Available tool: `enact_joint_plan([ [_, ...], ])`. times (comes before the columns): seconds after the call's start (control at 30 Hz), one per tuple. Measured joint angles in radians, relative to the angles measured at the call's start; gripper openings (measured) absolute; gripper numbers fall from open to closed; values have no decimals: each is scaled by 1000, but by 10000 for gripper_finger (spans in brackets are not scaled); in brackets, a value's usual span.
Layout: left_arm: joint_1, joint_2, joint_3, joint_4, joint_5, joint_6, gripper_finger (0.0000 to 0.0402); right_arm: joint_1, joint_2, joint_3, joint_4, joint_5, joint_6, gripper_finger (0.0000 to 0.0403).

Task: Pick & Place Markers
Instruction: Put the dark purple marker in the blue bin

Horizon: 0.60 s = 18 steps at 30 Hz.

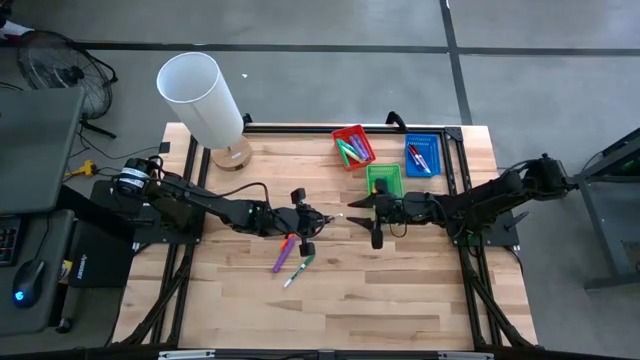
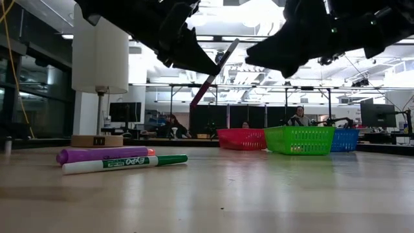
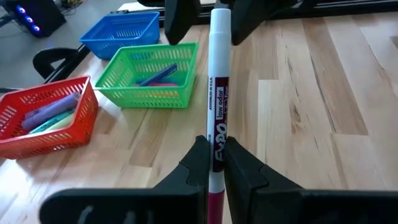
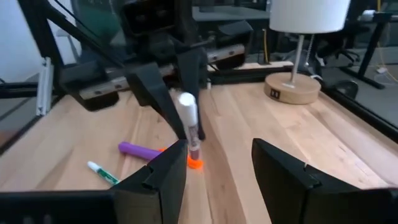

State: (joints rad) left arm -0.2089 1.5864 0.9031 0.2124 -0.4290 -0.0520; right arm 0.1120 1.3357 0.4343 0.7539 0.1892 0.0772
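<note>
Fingers of my left gripper (image 3: 216,163) are pinched tight on a dark-red marker (image 3: 218,93), gripping it on the printed barrel near its coloured end, with the white barrel end pointing away toward the other arm. In the low view the marker hangs tilted in the air, well clear of the table (image 1: 400,290). Just beyond the marker's free end sits my right gripper (image 4: 217,165), jaws part open and holding nothing, lined up so the marker's tip is nearly between them.

Beyond the marker toward the far edge stand three trays: green tray (image 1: 385,180) nearest, red tray (image 1: 353,146) and blue tray (image 1: 421,155) past it, each already holding a few markers. Near the held marker on the operator's side, a purple marker (image 1: 283,254) with an orange end and a green marker (image 1: 298,270) lie on the wood. A white lamp (image 1: 205,100) stands farther off.

I judge this a handover in mid-air. Next I would ease the right jaws around the free end, close, then release the left.
</note>
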Motion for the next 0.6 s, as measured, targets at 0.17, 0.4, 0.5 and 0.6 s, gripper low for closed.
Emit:
enact_joint_plan([
  [0.17,0,0,0,3,0,3,19,0,20,3,31,-47,-7,170],
  [0.4,0,0,0,3,1,3,19,0,148,4,212,-56,-16,170],
  [0.5,0,0,0,3,2,3,19,0,198,13,278,-63,-29,170],
  [0.6,0,0,0,3,2,3,17,0,233,51,283,-69,-45,169],
])
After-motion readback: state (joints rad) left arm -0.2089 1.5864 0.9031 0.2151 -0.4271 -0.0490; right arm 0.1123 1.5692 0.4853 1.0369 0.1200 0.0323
